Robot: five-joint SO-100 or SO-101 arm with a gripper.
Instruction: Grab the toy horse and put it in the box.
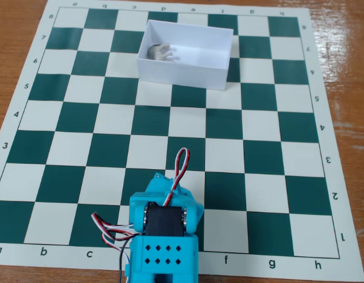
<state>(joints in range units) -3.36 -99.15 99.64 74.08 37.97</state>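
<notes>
Already we see the tiny pale grey-white plastic toy horse with dark hindquarters (161,52) lying inside the white rectangular open-top box (199,73), at its left end in the fixed view, so we judge the placing done. Only the turquoise arm (164,236) body shows at the bottom edge over the green-and-cream chessboard mat (252,159); its gripper is out of sight, so we cannot tell its opening. We judge the horse light, rigid, slightly slick; best pinched across the torso.
</notes>
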